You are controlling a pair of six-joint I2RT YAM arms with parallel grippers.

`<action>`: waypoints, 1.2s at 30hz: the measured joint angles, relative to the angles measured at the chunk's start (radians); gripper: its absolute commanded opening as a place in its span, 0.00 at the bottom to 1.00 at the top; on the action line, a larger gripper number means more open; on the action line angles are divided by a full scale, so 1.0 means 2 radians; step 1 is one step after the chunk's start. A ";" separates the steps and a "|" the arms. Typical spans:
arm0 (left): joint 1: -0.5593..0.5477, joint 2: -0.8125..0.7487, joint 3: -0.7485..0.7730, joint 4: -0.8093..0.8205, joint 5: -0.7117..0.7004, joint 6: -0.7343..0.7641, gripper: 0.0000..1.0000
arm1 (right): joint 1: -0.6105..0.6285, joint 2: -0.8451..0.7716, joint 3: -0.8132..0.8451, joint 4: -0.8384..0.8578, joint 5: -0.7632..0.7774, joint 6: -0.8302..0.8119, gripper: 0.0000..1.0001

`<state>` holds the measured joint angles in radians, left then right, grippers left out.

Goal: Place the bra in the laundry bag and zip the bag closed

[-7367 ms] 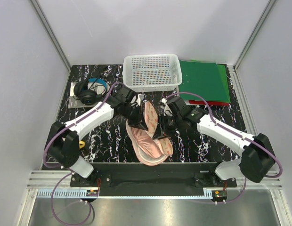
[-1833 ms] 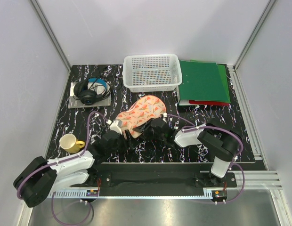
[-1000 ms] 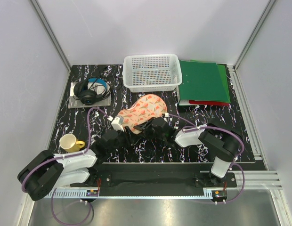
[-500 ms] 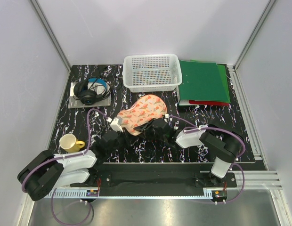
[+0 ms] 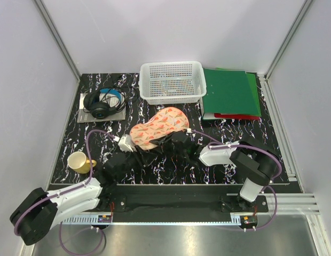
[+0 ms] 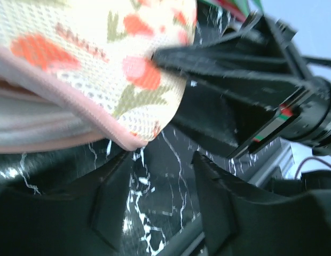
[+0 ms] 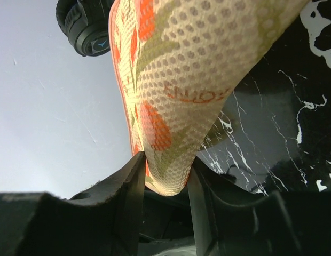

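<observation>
The laundry bag (image 5: 157, 127), a peach case with red-pink print and a pink zip edge, is held up at its near edge off the black marbled table (image 5: 171, 168), its mouth partly open. My right gripper (image 5: 168, 142) is shut on the bag's near right edge; in the right wrist view the printed mesh (image 7: 187, 80) is pinched between its fingers (image 7: 134, 176). My left gripper (image 5: 134, 151) stands open just short of the bag's near left end. In the left wrist view only bare table shows between its fingers (image 6: 115, 197), and the bag's pink edge (image 6: 101, 125) lies just ahead. The bra is hidden.
A white mesh basket (image 5: 172, 81) stands at the back centre, with green folders (image 5: 231, 93) on its right. Black headphones (image 5: 102, 104) rest on a grey pad at the back left. A yellow mug (image 5: 79, 161) stands near the front left, close to my left arm.
My left gripper has drawn back to the near left, away from the bag's end, and its jaws now stand open. The right gripper keeps its hold on the bag.
</observation>
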<state>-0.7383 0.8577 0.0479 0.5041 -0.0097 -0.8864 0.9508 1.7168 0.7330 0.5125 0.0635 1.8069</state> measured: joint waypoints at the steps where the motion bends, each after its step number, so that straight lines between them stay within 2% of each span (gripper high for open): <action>1: 0.000 -0.008 0.000 0.001 -0.008 0.003 0.56 | 0.000 -0.002 0.002 -0.004 0.000 0.003 0.43; 11: 0.000 0.015 0.000 0.002 -0.056 0.015 0.55 | 0.000 -0.005 0.012 -0.023 0.003 0.018 0.43; 15: 0.000 0.035 0.000 0.027 -0.062 0.018 0.59 | 0.000 -0.005 0.013 -0.023 0.003 0.018 0.43; 16: 0.000 0.038 0.000 0.030 -0.063 0.020 0.65 | 0.000 -0.005 0.013 -0.023 0.003 0.019 0.43; 19: 0.000 0.055 0.000 0.048 -0.063 0.027 0.68 | 0.000 -0.005 0.013 -0.023 0.003 0.019 0.42; 30: 0.012 0.087 0.007 0.080 -0.048 0.037 0.71 | 0.000 -0.010 0.013 -0.024 0.007 0.019 0.42; 36: 0.034 0.081 0.007 0.083 -0.023 0.036 0.68 | 0.000 -0.011 0.013 -0.023 0.013 0.019 0.42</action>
<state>-0.6704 1.0199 0.0620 0.6693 -0.0551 -0.8135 0.9508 1.6947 0.7593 0.4664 0.0902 1.8450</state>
